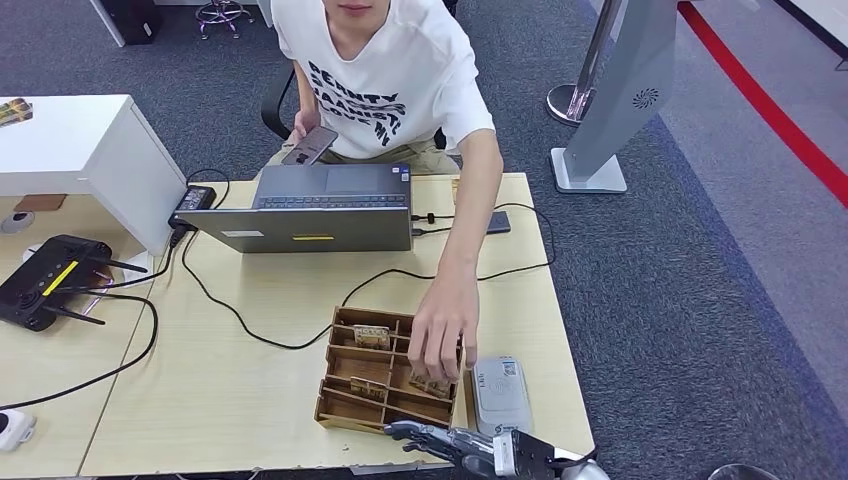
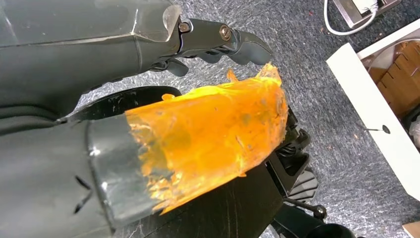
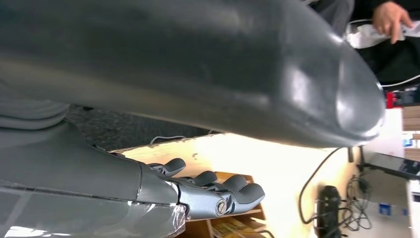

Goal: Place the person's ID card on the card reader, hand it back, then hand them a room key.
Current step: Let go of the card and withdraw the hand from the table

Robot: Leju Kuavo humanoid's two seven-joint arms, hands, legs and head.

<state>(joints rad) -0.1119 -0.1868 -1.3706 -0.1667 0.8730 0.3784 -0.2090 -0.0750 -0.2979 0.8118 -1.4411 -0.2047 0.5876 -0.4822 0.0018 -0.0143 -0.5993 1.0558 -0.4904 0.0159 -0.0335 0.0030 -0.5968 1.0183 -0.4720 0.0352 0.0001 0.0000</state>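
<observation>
- Reaching across the bench point(image 1: 250, 400), the person's hand point(image 1: 445, 340) rests on the wooden compartment tray point(image 1: 345, 395), fingers down in its right-hand compartments, beside the grey card reader point(image 1: 500, 392).
- Small cards point(image 1: 371, 336) lie in several compartments; which is the ID card and which a room key I cannot tell, and whether the person's fingers hold one is hidden.
- A card of this kind is likely thin, light, stiff and smooth: it will probably slip under a flat press and is hard to lift from a flat surface. I judge an edge pinch, thumb against fingers across its short side, the safest hold, and taking it straight from the person easier than picking it out of a compartment.
- The robot's right hand point(image 1: 450, 440) sits low at the near edge of the bench, just in front of the tray and the reader, pointing leftward. In the right wrist view its fingers point(image 3: 233, 191) are gently curled, apart from the thumb and holding nothing.
- The left hand point(image 2: 148, 124) hangs over grey carpet, its thumb wrapped in orange tape, dark fingers point(image 2: 233, 42) spread away from it, grasping nothing.
- The reader's top face carries no card, so that first step looks not yet done.
</observation>
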